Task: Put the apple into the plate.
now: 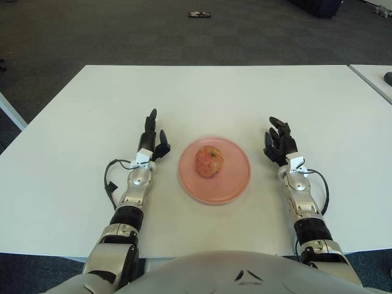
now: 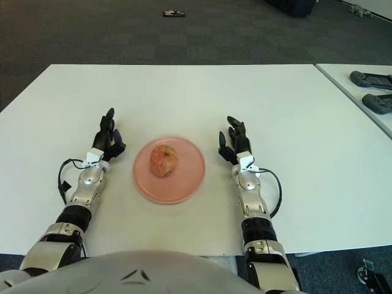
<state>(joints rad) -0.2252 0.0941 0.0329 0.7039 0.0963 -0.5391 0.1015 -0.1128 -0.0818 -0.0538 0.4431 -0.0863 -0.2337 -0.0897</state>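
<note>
A red-yellow apple (image 1: 209,162) sits upright in the pink plate (image 1: 236,184) at the middle of the white table (image 1: 208,92). My left hand (image 1: 151,136) is just left of the plate, fingers stretched forward and holding nothing. On the other side of the plate, a short gap away, my right hand (image 1: 278,141) has its fingers spread, also holding nothing. Neither hand touches the apple or the plate.
A second white table (image 2: 367,86) stands at the right with two dark controllers (image 2: 373,92) on it. A small dark object (image 1: 199,13) lies on the grey carpet beyond the table's far edge.
</note>
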